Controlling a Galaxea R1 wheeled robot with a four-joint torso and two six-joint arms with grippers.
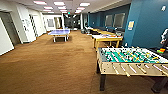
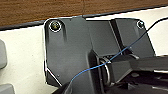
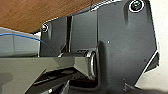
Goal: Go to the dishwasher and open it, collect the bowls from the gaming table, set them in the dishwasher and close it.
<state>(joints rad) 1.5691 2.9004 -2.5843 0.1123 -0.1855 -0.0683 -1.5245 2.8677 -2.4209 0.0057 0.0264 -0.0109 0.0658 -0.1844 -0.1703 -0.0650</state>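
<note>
Several tables are seen across a brown carpeted hall [image 1: 55,65]. A foosball table [image 1: 130,61] stands at four o'clock, its far end cut off. Past it, at two o'clock, the gaming table [image 1: 107,38] with yellow rim is seen; the items on it are too blurred to identify. A blue ping-pong table [image 1: 59,32] lies at eleven o'clock. Neither gripper's state can be told.

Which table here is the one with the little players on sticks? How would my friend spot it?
Start at the big blue wall on the right side of the room, then look down to the nearest table, the football table. It has a green field crossed by rods, while the far table-tennis table is flat and blue.
</note>
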